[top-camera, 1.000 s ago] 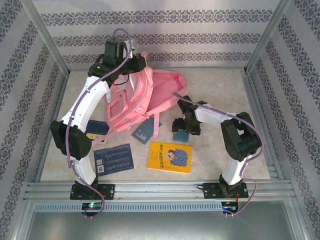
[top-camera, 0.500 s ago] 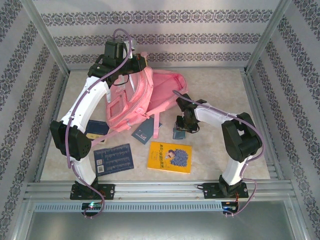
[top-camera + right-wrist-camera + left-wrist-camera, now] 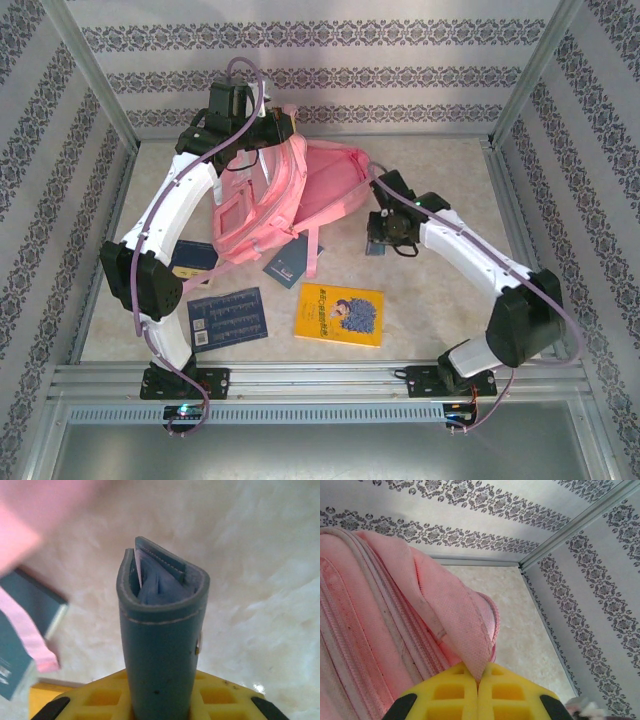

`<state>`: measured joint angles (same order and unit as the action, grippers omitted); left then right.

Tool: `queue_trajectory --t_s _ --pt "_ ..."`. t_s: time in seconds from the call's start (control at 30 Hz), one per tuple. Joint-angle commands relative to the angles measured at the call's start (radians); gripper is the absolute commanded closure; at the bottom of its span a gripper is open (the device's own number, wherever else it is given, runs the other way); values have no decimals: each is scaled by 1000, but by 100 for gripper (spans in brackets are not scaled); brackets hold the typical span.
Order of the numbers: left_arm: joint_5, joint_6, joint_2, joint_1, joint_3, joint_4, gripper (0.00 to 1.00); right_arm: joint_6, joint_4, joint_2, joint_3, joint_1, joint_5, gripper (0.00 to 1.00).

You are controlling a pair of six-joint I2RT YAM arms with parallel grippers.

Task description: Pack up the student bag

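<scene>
Right hand (image 3: 160, 702) pinches a blue wallet (image 3: 161, 630) just right of the bag (image 3: 325, 190), whose opening faces it; left hand (image 3: 478, 692) is pressed together on the bag's top fabric

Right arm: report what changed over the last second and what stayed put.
The right tool closed on the dark teal wallet, lifted it off the table and carried it farther back, toward the student bag. The left tool stays shut on the bag's pink top fabric. The bag, yellow book and blue book have not moved.
</scene>
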<state>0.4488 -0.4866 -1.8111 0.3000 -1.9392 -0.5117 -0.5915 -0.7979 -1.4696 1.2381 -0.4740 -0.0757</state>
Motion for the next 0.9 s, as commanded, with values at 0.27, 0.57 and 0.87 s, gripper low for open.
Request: queue_trajectory --t_s 0.27,0.57,0.87 --pt "88 94 54 69 -23 46 100 21 136 -34 298 40 177 72" --pt "134 183 132 78 35 41 100 -117 249 -292 437 60 493 73" --pt "155 222 201 76 103 64 100 -234 382 -370 368 13 593 72"
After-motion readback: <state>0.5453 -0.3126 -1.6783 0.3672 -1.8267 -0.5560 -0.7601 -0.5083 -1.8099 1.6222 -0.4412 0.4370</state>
